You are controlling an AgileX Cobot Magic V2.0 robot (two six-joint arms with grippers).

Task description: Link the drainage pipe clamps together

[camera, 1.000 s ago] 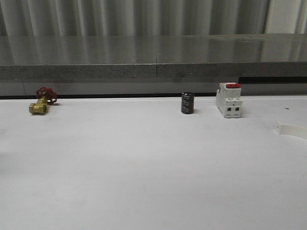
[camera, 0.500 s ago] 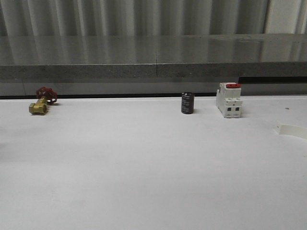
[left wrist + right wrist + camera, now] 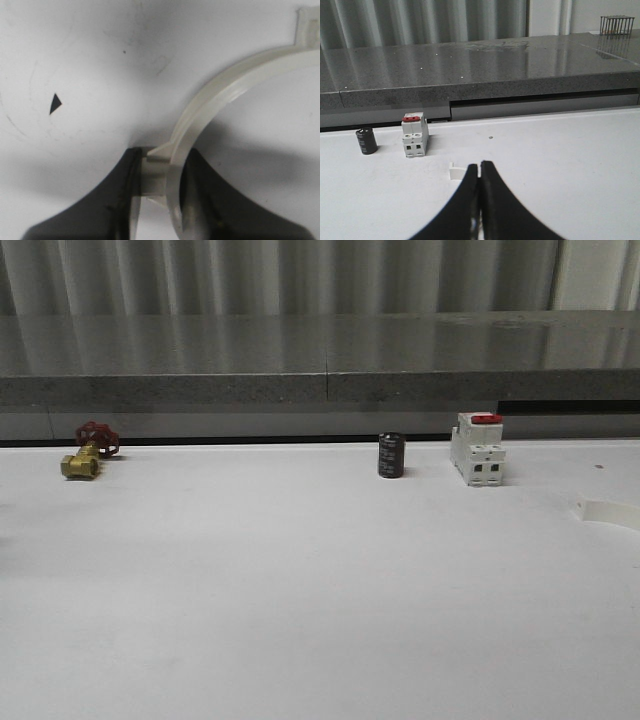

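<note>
The left end effector (image 3: 157,200) pinches one clamp half (image 3: 220,95) just above the bench (image 3: 300,590). The right end effector (image 3: 479,200) is pressed together, holding nothing. The other half (image 3: 607,509) lies at the bench's right edge. Next, probably bring them together.

This looks like a workshop or robotics test lab, not a home. A plain white table (image 3: 300,600) carries a scatter of unrelated hardware parts set well apart along its far edge: a brass valve with a red handwheel (image 3: 88,451), a black cylindrical capacitor (image 3: 391,455) and a white circuit breaker with a red top (image 3: 477,449). Behind the table runs a long grey speckled stone-like ledge (image 3: 320,355) with a glossy top, and behind that a wall of grey vertical corrugated panels (image 3: 280,275). In the right wrist view a small wire cage (image 3: 617,25) stands on the ledge's far end.
</note>
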